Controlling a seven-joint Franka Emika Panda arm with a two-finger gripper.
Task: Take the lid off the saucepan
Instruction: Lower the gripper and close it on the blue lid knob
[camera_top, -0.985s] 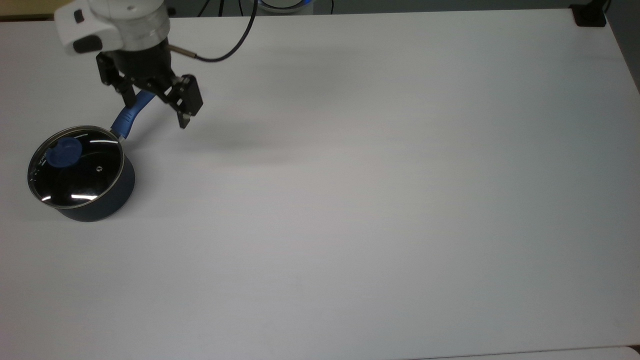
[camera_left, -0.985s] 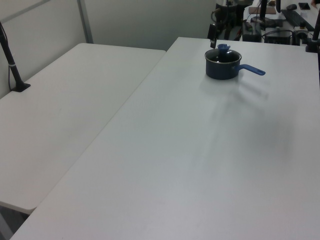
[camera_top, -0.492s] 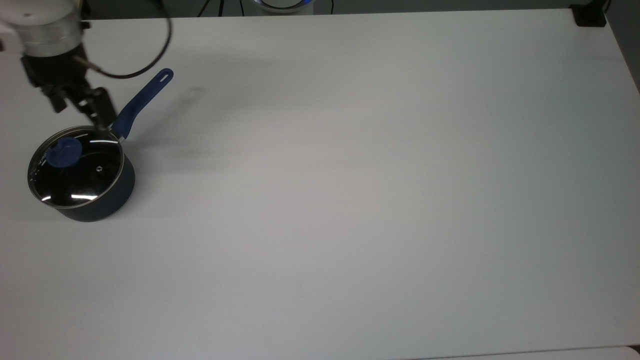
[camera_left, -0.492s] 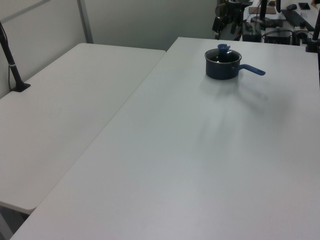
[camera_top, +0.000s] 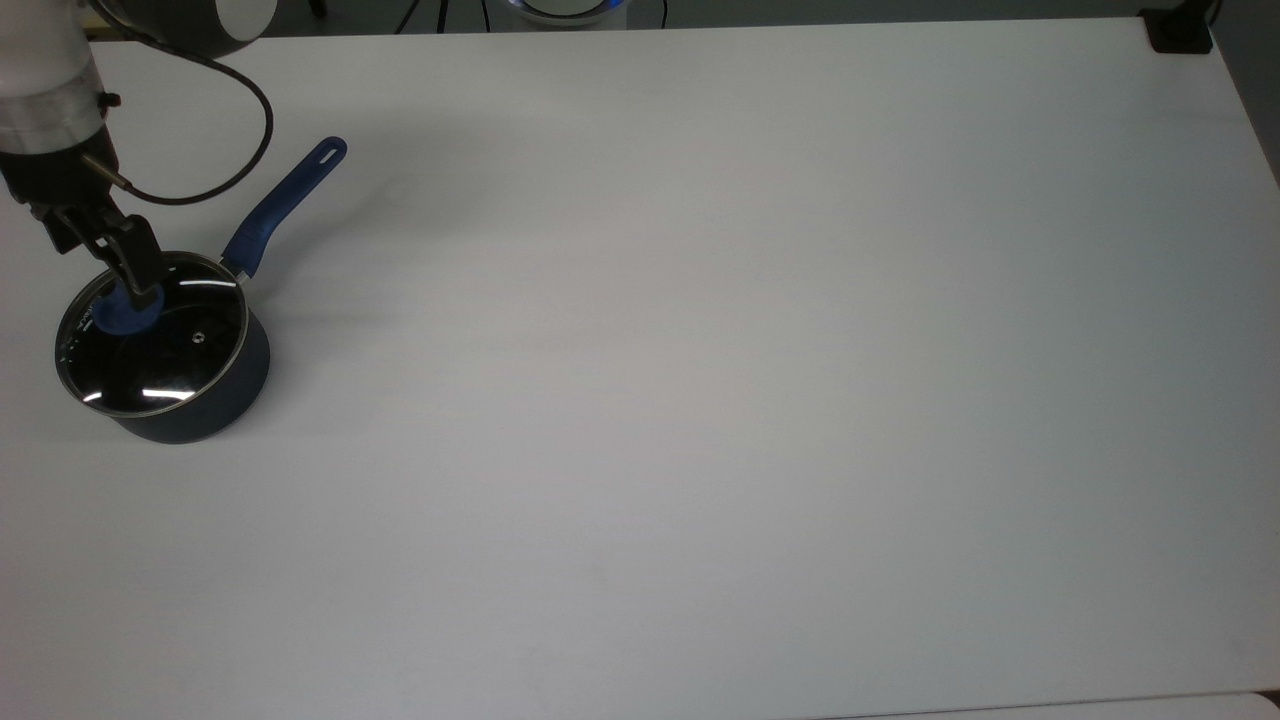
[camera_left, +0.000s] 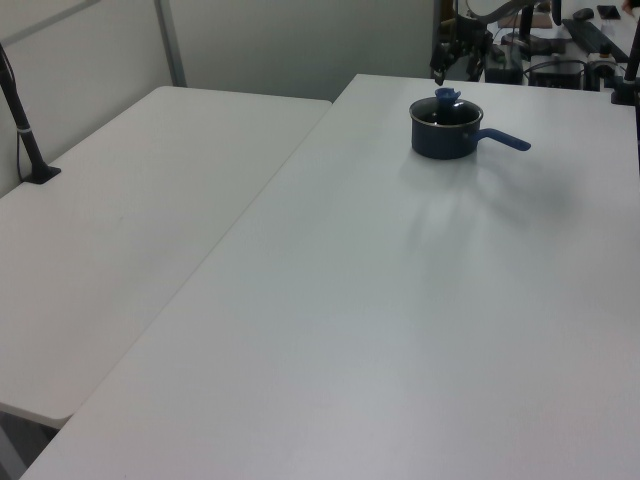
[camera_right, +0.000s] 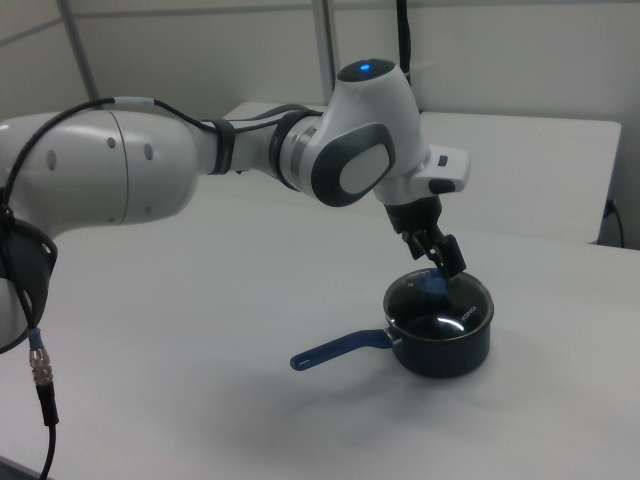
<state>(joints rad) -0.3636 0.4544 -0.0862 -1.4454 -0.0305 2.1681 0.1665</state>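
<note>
- One white table (camera_top: 700, 400) carries the work, and the part of it closest to us in the right view is bare.
- Next on it comes the saucepan's bright blue handle (camera_right: 335, 350), which lies level and points toward the right view's left. In the top view it runs up toward the top view's upper right, with the slot at its tip.
- We see the saucepan (camera_right: 445, 355) itself standing upright on the table, close to the top view's left edge and resting on its base.
- We find the lid (camera_top: 170, 350) seated flat on the saucepan's rim, closing it. Its metal edge follows the rim all the way round.
- We can pick out the small steam vent (camera_top: 198, 337) in the glass, and the blue knob (camera_top: 120, 315) standing up from the lid.
- Right above the knob hangs the gripper (camera_right: 447, 260), angled down at the lid. Its fingers are spread apart and grip nothing.
- In the top view one finger (camera_top: 138, 265) overlaps the knob, but we cannot tell whether it touches.
- Behind the gripper, the white and grey arm (camera_right: 130, 180) reaches in from the right view's left. A dark cable (camera_top: 240, 150) loops beside its wrist, above the table.
- Farthest back in the right view, a second white table (camera_right: 540, 170) stands behind the first.
</note>
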